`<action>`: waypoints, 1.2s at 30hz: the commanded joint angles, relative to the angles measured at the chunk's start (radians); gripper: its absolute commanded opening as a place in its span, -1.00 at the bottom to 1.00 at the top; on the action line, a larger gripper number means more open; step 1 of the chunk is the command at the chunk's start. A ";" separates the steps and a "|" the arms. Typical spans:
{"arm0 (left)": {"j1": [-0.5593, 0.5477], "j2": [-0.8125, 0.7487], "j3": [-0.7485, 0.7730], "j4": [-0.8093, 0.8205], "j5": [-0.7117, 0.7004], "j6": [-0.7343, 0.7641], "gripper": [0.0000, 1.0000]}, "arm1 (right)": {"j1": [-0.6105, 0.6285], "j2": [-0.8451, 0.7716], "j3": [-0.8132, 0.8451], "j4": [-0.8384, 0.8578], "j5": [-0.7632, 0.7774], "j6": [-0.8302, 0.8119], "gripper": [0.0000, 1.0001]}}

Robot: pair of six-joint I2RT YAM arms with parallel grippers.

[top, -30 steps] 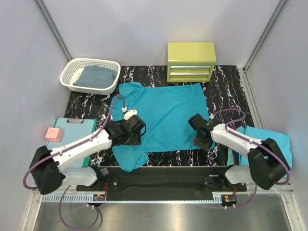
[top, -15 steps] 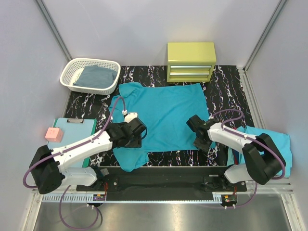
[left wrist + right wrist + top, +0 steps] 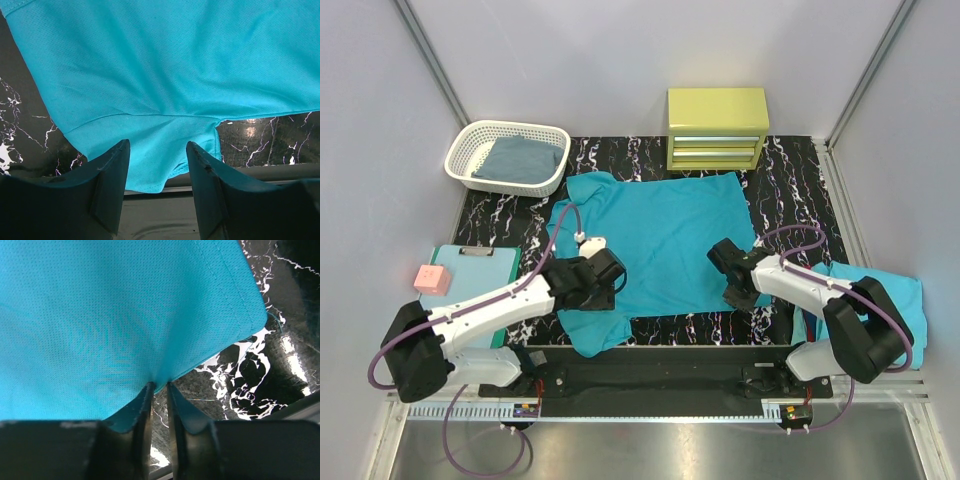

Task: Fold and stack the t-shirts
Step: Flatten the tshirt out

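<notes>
Since a second ago the right fingers [image 3: 135,415] have drawn together on the near hem of the teal shirt [image 3: 665,235], and the left fingers [image 3: 107,190] have slid a little toward the near edge of the desk [image 3: 790,190].

At the far left a mint-green clipboard [image 3: 480,275] lies flat, with a pink block [image 3: 432,279] on its left edge. Behind it, at the far left corner, stands a white basket [image 3: 520,126] holding one folded grey-blue cloth [image 3: 525,158].

The left fingers stand apart and grip nothing. They hang over the teal shirt's near left sleeve, which reaches the near edge of the desk. The teal shirt lies spread flat across the middle of the black marbled desk, its far hem near the basket and the drawer box [image 3: 716,128].

That box is yellow-green and stands at the far edge, right of centre. Its drawers are pushed in, so their contents cannot be told.

The right fingers are nearly closed and pinch the teal shirt's hem close to its near right corner; the cloth puckers where they meet. Farthest right, a second shirt [image 3: 910,300] of lighter turquoise lies crumpled beside the right arm's base, apart from the teal one.
</notes>
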 commanded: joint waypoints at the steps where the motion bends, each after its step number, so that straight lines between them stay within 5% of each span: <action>1: -0.021 -0.023 -0.022 0.001 0.014 -0.031 0.08 | 0.013 -0.048 0.002 -0.015 0.072 -0.002 -0.49; 17: -0.098 0.075 -0.100 -0.008 0.043 -0.132 0.07 | 0.015 -0.037 0.019 -0.026 0.072 -0.025 -0.49; 25: -0.102 0.144 -0.103 0.055 0.085 -0.121 -0.22 | 0.018 -0.066 0.025 -0.029 0.069 -0.047 -0.49; 30: -0.156 0.055 -0.096 0.054 0.068 -0.128 0.07 | 0.016 -0.077 0.024 -0.035 0.075 -0.059 -0.48; 36: -0.246 0.058 -0.076 0.047 0.082 -0.158 0.09 | 0.016 -0.066 0.024 -0.026 0.075 -0.068 -0.49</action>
